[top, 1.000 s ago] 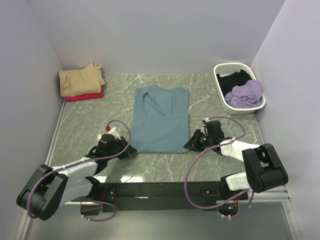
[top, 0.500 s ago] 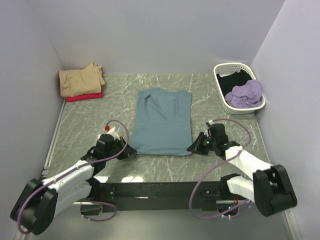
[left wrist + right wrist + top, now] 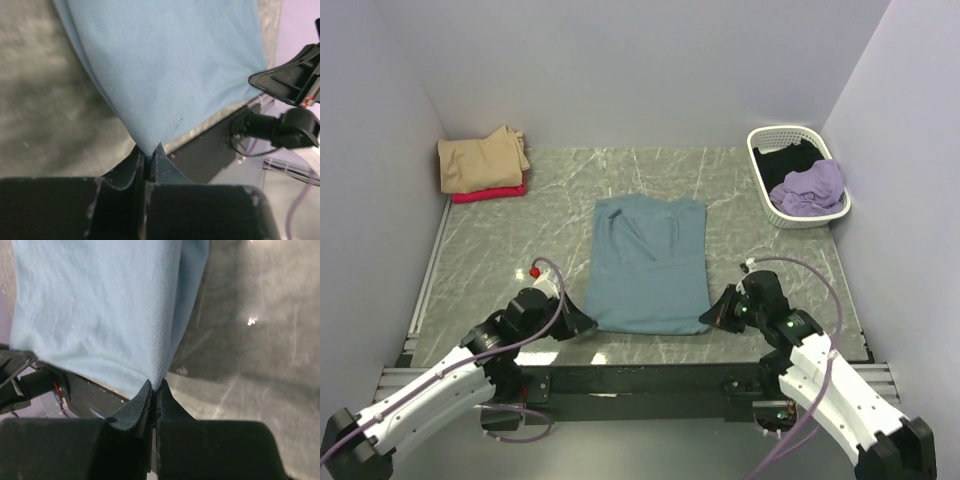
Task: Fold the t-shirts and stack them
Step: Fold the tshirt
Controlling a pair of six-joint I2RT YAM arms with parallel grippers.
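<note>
The teal-blue t-shirt lies with its near edge held up, folded to a long strip, in the middle of the table. My left gripper is shut on its near left corner. My right gripper is shut on its near right corner. Both corners are close to the table's near edge. A folded tan t-shirt lies on a red one at the far left. A lilac t-shirt and a black one lie in the white basket.
The basket stands at the far right by the wall. The black mounting rail runs along the near edge, just below the shirt's hem. Walls close the table in on three sides.
Both grippers have pulled the teal-blue shirt toward the near edge. Its hem and collar are now nearer to me than one second ago. Both arms have drawn back.
</note>
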